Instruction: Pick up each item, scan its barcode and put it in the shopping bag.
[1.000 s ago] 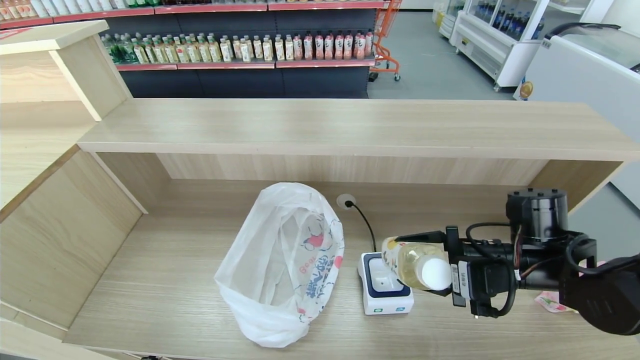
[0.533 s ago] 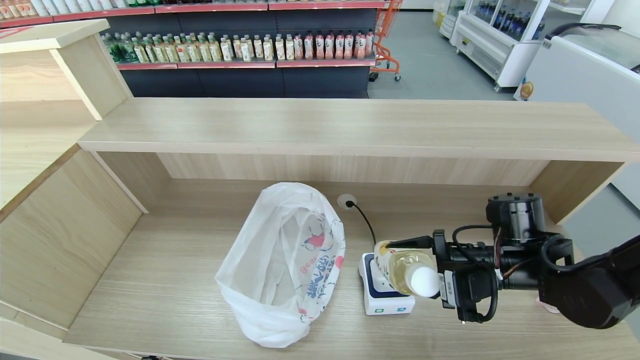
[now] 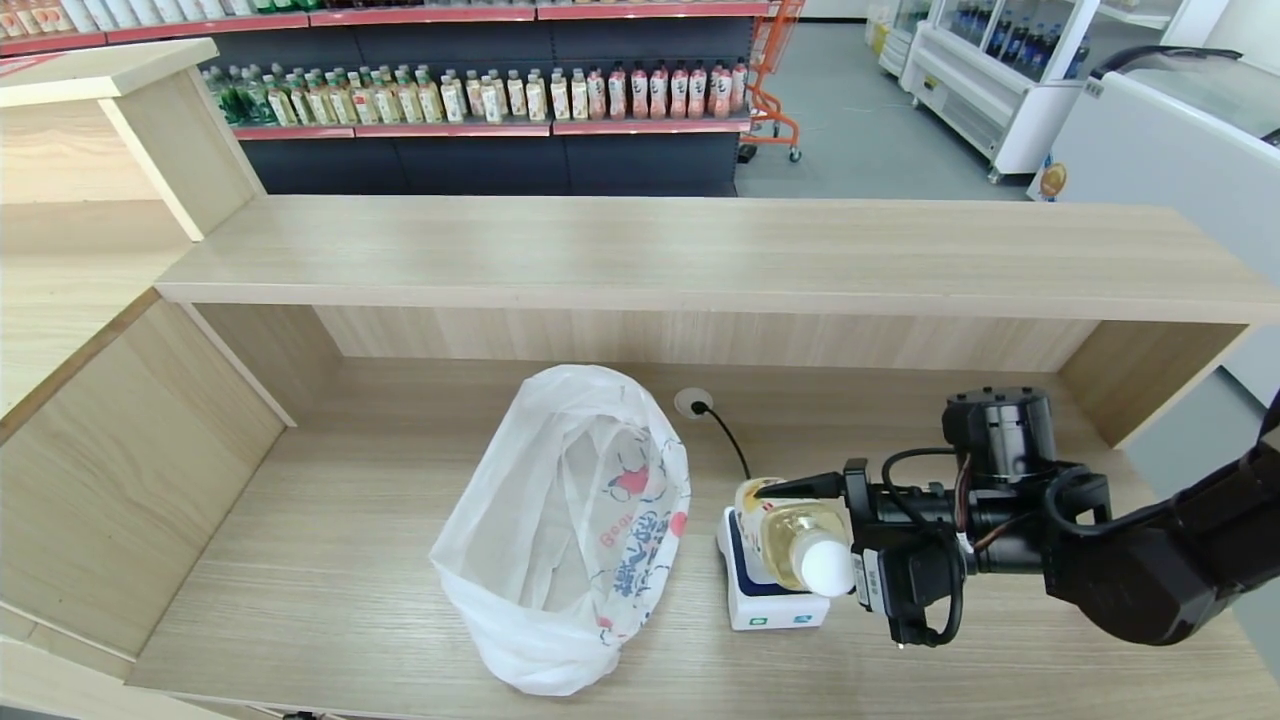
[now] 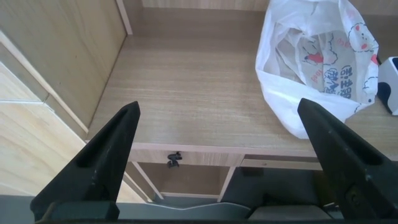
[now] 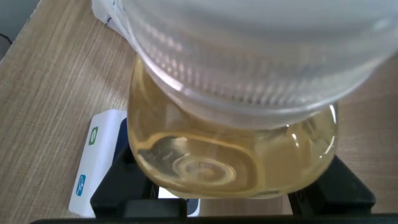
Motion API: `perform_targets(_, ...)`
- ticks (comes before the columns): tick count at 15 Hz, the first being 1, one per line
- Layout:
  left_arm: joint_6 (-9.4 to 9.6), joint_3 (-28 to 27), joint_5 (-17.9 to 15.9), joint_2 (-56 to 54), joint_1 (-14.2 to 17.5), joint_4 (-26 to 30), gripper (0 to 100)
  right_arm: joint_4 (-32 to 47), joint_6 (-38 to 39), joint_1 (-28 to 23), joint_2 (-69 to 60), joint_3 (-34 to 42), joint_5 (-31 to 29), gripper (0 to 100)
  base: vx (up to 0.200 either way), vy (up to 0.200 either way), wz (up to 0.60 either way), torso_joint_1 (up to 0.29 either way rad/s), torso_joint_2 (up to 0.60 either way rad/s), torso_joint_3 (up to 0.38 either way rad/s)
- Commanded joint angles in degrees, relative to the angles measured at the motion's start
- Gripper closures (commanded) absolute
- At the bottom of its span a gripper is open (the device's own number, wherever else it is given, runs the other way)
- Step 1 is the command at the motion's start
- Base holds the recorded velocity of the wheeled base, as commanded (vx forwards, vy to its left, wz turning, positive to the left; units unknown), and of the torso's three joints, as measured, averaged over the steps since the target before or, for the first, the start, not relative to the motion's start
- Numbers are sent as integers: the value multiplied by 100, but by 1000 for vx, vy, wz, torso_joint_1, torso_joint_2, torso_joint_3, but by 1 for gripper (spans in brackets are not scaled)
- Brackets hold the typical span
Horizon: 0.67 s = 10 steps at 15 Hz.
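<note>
My right gripper [image 3: 805, 525] is shut on a clear bottle [image 3: 790, 530] of yellow drink with a white cap, held lying sideways just above the white and blue barcode scanner [image 3: 770, 595] on the lower counter. In the right wrist view the bottle [image 5: 236, 137] sits close to the lens, with the scanner [image 5: 99, 162] under it. The white shopping bag [image 3: 570, 520] stands open to the left of the scanner, also seen as the bag [image 4: 317, 62] in the left wrist view. My left gripper [image 4: 217, 155] hangs open over the counter's front edge, nothing between its fingers [image 4: 99, 155].
A black cable [image 3: 730, 445] runs from a round socket [image 3: 692, 402] to the scanner. A raised wooden counter top [image 3: 700, 250] walls the back, side panels close both ends. Bare counter [image 4: 186, 93] lies left of the bag.
My right arm has carried the bottle to the left and lower, from beside the scanner's right edge to right over it. The bag and scanner have stayed put.
</note>
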State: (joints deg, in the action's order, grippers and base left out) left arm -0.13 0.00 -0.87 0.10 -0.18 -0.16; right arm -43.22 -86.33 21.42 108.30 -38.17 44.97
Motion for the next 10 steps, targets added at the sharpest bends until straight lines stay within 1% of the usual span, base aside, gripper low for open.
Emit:
perform_targets(1, -4, 0, -1, -1, 1, -2, 0, -3, -24, 3, 77, -6, 3, 100, 0, 0, 0, 0, 0, 0)
perform_targets(10, -4, 0, -1, -1, 1, -2, 0, -3, -323, -15, 183, 55, 3, 100, 0, 0, 0, 0, 0, 0)
